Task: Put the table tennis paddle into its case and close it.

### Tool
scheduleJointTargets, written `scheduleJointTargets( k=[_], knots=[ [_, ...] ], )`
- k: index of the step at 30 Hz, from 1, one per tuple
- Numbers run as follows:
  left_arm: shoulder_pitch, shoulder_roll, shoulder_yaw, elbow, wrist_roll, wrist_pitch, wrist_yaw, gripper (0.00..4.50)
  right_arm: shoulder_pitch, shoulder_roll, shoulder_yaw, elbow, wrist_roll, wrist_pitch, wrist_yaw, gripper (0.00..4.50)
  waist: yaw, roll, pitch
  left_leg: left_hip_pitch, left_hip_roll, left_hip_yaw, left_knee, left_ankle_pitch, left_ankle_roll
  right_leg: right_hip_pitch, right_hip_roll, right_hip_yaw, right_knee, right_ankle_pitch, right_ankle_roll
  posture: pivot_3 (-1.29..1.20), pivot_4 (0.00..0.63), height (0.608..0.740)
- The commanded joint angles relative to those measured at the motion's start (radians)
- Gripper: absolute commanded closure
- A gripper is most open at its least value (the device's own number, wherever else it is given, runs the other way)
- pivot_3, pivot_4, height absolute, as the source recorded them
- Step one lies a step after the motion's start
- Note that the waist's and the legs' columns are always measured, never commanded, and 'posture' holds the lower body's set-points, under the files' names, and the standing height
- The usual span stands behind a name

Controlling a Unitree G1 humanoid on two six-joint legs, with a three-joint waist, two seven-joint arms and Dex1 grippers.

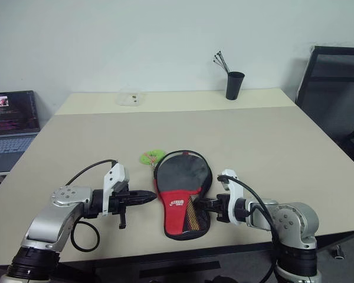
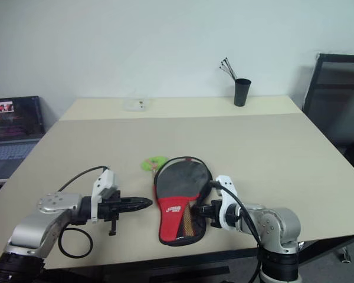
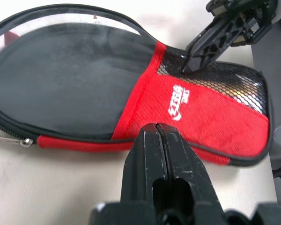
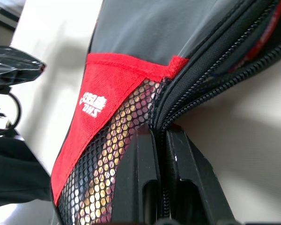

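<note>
Beige counter (image 1: 271, 153) carries case (image 1: 183, 197), paddle handle (image 4: 107, 173) visible through mesh. Your right pincer (image 4: 161, 154) clenched on case's zipper edge; left pincer (image 1: 146, 198) clenched empty beside case. Risk: unheld case drags, zipper jams.

You're looking over a pale beige bench (image 1: 271, 147) set against a plain white wall (image 1: 165, 41). A black cup (image 1: 235, 85) of thin sticks stands at its far edge (near the wall), an open laptop (image 1: 10, 127) sits off the bench's left side, and a black mesh chair (image 1: 336, 88) stands on the right.
</note>
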Motion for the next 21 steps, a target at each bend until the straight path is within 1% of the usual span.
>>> scheduleJointTargets(
  k=[1, 7, 8, 9, 10, 18, 20, 21],
  knots=[
    [-0.003, 0.003, 0.007, -0.012, -0.007, -0.023, -0.008, 4.50, -0.002, 0.002, 0.023, -0.036, 0.022, -0.003, 0.006, 4.49, 0.000, 0.000, 0.000, 0.000, 0.000, 0.000, 0.000, 0.000, 0.000, 0.000, 0.000, 0.000, 0.000, 0.000, 0.000, 0.00, 0.150, 0.740],
    [0.029, 0.007, 0.028, -0.031, -0.032, -0.007, -0.007, 4.50, 0.009, -0.060, 0.033, -0.024, 0.009, -0.031, 0.010, 4.49, 0.000, 0.000, 0.000, 0.000, 0.000, 0.000, 0.000, 0.000, 0.000, 0.000, 0.000, 0.000, 0.000, 0.000, 0.000, 0.00, 0.150, 0.740],
    [0.035, 0.008, 0.033, -0.034, -0.031, -0.009, 0.000, 4.50, 0.011, -0.067, 0.028, -0.026, 0.008, -0.032, 0.009, 3.91, 0.000, 0.000, 0.000, 0.000, 0.000, 0.000, 0.000, 0.000, 0.000, 0.000, 0.000, 0.000, 0.000, 0.000, 0.000, 0.00, 0.150, 0.740],
    [0.039, 0.008, 0.036, -0.037, -0.035, -0.005, 0.004, 4.50, 0.013, -0.073, 0.024, -0.029, 0.009, -0.032, 0.008, 3.69, 0.000, 0.000, 0.000, 0.000, 0.000, 0.000, 0.000, 0.000, 0.000, 0.000, 0.000, 0.000, 0.000, 0.000, 0.000, 0.00, 0.150, 0.740],
    [0.042, 0.007, 0.038, -0.038, -0.037, -0.002, 0.009, 4.50, 0.015, -0.079, 0.020, -0.034, 0.007, -0.033, 0.006, 3.37, 0.000, 0.000, 0.000, 0.000, 0.000, 0.000, 0.000, 0.000, 0.000, 0.000, 0.000, 0.000, 0.000, 0.000, 0.000, 0.00, 0.150, 0.740],
    [0.054, 0.003, 0.035, -0.040, -0.037, -0.006, 0.032, 4.50, 0.021, -0.125, 0.002, -0.097, 0.037, 0.000, 0.034, 0.68, 0.001, 0.000, 0.000, 0.000, 0.000, -0.001, 0.000, 0.000, 0.000, 0.000, 0.000, 0.000, 0.000, 0.000, 0.000, 0.00, 0.150, 0.740],
    [0.052, 0.000, 0.036, -0.036, -0.037, -0.004, 0.038, 4.50, 0.022, -0.153, 0.005, -0.122, 0.056, 0.012, 0.052, 0.08, 0.001, 0.000, 0.000, 0.000, 0.000, -0.001, 0.000, 0.000, 0.000, 0.000, 0.000, 0.000, 0.000, 0.000, 0.000, 0.00, 0.150, 0.740],
    [0.051, 0.000, 0.036, -0.033, -0.037, -0.002, 0.041, 4.50, 0.022, -0.173, 0.003, -0.136, 0.076, 0.015, 0.068, 0.03, 0.001, 0.000, 0.000, 0.000, 0.000, -0.001, 0.000, 0.000, 0.000, 0.000, 0.000, 0.000, 0.000, 0.000, 0.000, 0.00, 0.150, 0.740]
  ],
)
